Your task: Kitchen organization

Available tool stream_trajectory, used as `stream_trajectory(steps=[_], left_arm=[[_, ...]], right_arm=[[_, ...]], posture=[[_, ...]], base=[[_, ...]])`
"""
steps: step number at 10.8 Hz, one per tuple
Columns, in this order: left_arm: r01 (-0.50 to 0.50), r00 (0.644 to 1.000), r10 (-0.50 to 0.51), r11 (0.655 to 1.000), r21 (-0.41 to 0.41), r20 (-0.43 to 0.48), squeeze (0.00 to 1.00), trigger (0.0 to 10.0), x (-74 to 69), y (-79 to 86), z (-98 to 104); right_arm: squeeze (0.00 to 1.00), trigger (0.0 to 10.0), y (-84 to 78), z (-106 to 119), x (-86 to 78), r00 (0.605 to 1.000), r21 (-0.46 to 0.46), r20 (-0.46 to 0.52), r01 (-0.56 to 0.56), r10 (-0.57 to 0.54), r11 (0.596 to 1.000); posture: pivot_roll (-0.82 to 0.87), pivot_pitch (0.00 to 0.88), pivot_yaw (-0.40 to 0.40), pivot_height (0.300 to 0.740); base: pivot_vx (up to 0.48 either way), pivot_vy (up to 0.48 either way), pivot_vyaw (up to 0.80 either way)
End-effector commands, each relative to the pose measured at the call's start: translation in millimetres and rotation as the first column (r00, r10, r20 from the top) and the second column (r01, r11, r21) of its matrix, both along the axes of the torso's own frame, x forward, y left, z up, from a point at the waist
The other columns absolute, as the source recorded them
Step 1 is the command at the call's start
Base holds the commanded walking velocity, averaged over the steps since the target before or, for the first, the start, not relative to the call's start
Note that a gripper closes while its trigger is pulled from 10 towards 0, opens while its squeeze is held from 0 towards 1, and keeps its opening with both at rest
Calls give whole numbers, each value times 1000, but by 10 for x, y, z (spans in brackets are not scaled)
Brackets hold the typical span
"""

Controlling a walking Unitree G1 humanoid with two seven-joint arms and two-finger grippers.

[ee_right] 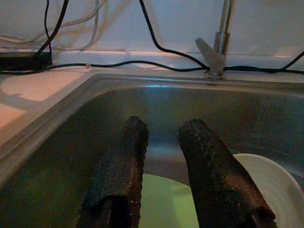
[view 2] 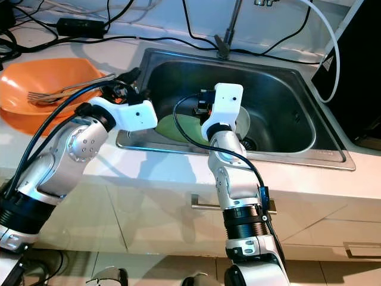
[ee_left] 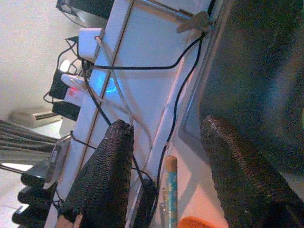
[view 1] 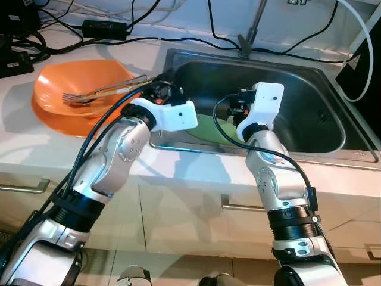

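Right gripper [ee_right: 161,190] is held level above the steel sink [view 1: 324,128], fingers parted with a narrow gap and nothing between them. It hangs well above a green plate [ee_right: 164,202] lying in the sink bottom; a white plate [ee_right: 270,190] lies beside it, toward the drain side. The level, forward angle of the wrist shows it is not lining up for the green plate's near edge, though that may be the next item to be lifted out.

Left gripper [ee_left: 166,180] sits over the surface [view 1: 24,143] at the sink's left rim, fingers spread wide, empty. It is close to the orange bowl [view 1: 53,80], which rests on the surface with a fork [view 1: 77,95] and what look like chopsticks [view 1: 122,84] laid across it. One stick tip [ee_left: 170,190] shows between the open fingers in the wrist view, not yet gripped. Utensils seem to be collected in the bowl to keep them together.

Black cables [view 1: 196,40] trail along the back of the surface behind the faucet [ee_right: 219,40]; a snag risk if either arm swings rearward.

Plates lying flat in a wet basin will be awkward: an edge pinch is probably needed.
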State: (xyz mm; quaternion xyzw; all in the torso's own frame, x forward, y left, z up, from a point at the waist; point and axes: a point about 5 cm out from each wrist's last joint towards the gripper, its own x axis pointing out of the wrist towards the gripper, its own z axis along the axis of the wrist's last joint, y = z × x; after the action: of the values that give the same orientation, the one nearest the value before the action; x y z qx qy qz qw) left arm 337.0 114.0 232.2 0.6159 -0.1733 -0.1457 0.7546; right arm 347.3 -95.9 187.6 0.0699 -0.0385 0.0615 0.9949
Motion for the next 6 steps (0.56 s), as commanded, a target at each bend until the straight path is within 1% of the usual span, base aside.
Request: stream_trajectory(steps=[1,2,5,6], left_arm=[[-17,1000,17,1000,20,0,0,10000,34,-16,8],[-41,999,41,999,31,-1,0,10000,82,-12,17],[-46,999,46,999,25,-1,0,10000,152,-85,64],[-42,999,42,999,26,-5,0,4392,159,-98,61]], right_arm=[[0,10000,-55,20,20,1000,1,7,21,-21,1000],[0,10000,-53,21,20,1000,1,7,20,-20,1000],[0,10000,-65,24,18,1000,0,9,25,-25,1000],[0,10000,-64,25,18,1000,0,9,26,-26,1000]], posture=[[25,68,-133,719],[25,68,-133,719],[25,68,-133,719],[17,71,-128,719]], base=[[0,0,0],[0,0,0],[0,0,0],[0,0,0]])
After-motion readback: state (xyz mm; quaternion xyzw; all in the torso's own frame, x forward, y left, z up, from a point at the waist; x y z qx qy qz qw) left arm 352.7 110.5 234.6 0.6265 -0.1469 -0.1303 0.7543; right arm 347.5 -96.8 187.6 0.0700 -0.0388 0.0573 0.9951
